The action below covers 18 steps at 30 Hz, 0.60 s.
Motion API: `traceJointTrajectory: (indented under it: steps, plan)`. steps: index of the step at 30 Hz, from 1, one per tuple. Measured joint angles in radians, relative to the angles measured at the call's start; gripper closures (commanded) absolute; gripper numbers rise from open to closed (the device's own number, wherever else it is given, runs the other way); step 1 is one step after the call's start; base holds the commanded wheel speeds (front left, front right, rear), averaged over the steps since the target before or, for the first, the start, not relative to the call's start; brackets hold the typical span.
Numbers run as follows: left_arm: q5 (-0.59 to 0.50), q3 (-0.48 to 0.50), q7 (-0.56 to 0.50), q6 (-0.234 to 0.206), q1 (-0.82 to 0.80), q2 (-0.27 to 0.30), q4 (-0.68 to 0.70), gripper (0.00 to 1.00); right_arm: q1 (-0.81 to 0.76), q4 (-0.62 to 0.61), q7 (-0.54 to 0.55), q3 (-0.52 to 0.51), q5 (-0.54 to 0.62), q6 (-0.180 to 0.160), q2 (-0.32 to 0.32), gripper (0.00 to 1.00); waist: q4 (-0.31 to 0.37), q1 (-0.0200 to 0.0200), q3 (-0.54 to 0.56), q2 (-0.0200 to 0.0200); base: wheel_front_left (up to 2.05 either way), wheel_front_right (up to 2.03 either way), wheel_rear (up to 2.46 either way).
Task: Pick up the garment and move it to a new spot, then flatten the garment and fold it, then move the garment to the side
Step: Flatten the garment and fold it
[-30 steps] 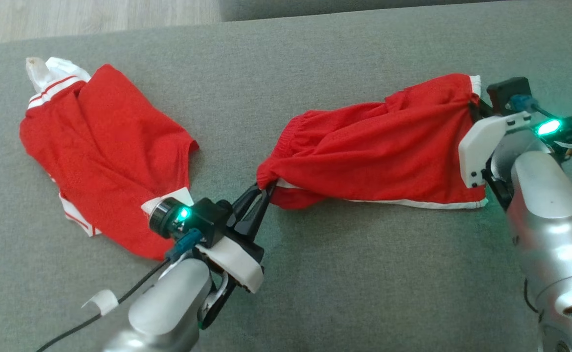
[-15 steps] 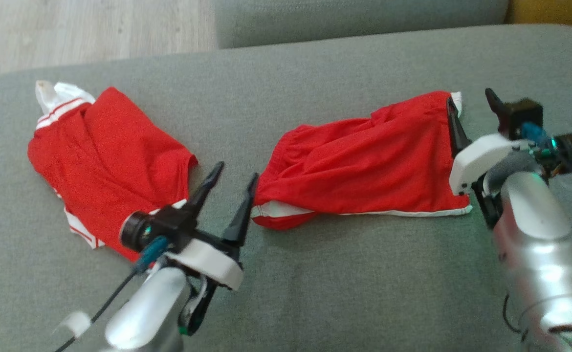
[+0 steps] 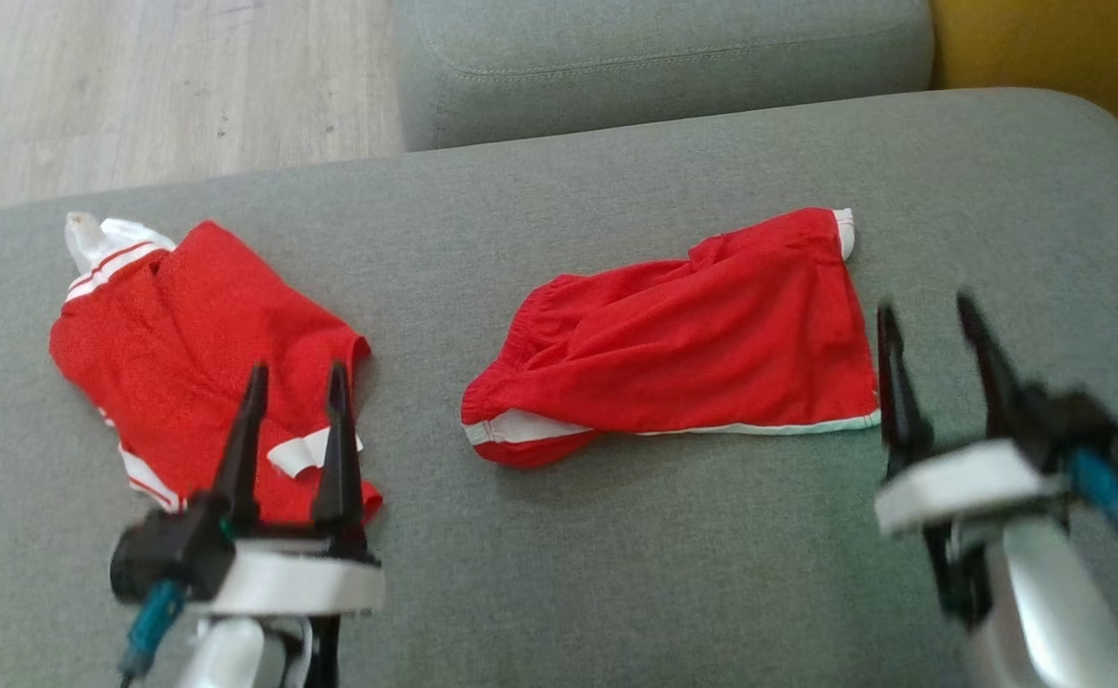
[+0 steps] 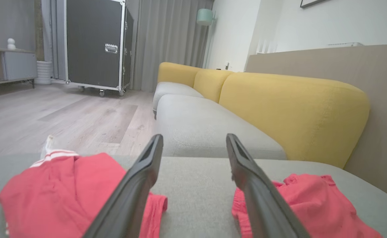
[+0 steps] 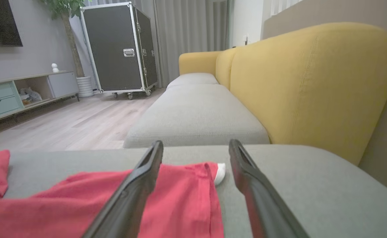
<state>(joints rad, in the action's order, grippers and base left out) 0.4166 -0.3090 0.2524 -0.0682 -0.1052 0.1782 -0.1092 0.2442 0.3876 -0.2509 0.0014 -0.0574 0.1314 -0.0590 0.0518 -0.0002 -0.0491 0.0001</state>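
Observation:
The garment (image 3: 693, 344), red shorts with white trim, lies loosely spread in the middle of the grey seat cushion (image 3: 616, 573), touched by neither gripper. My left gripper (image 3: 296, 373) stands open at the lower left, its fingers over the near edge of a second red and white garment (image 3: 196, 334). My right gripper (image 3: 927, 308) stands open just right of the shorts' right edge. In the left wrist view my open left gripper (image 4: 193, 137) frames bare cushion, with the shorts (image 4: 312, 201) to its right. The right wrist view has my open right gripper (image 5: 196, 142) above the shorts (image 5: 180, 205).
A second grey seat cushion (image 3: 655, 67) lies beyond this one, and a yellow backrest (image 3: 1046, 48) runs along the right. Wooden floor (image 3: 139, 86) shows past the far left edge. A black wheeled case (image 4: 94, 43) stands across the room.
Both grippers have opened, let go of the shorts and drawn back toward me. The shorts have settled flat on the cushion. The head camera has tilted, shifting the whole picture down.

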Motion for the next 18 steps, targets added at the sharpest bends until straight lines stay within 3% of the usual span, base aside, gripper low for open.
traceJointTrajectory:
  steps: [4,9,18]
  plan:
    - [-0.03,0.031,0.0,0.035,0.056,-0.029,-0.008,0.0,-0.11,-0.044,0.0,0.017,-0.023,0.0,0.005,0.0,0.004,0.0,-0.006,0.0,0.0,0.0,0.0]
    - [-0.06,0.043,0.0,0.092,0.045,-0.042,-0.044,0.0,-0.102,-0.084,0.0,0.018,-0.03,0.0,0.01,0.0,0.007,0.0002,-0.026,0.0,0.0,0.0,0.0]
    - [-0.034,-0.058,-0.065,0.175,-0.044,-0.042,-0.213,0.0,-0.086,-0.088,0.0,0.015,-0.029,0.0,0.01,0.0,0.026,0.0003,-0.064,0.0,0.0,0.0,0.0]
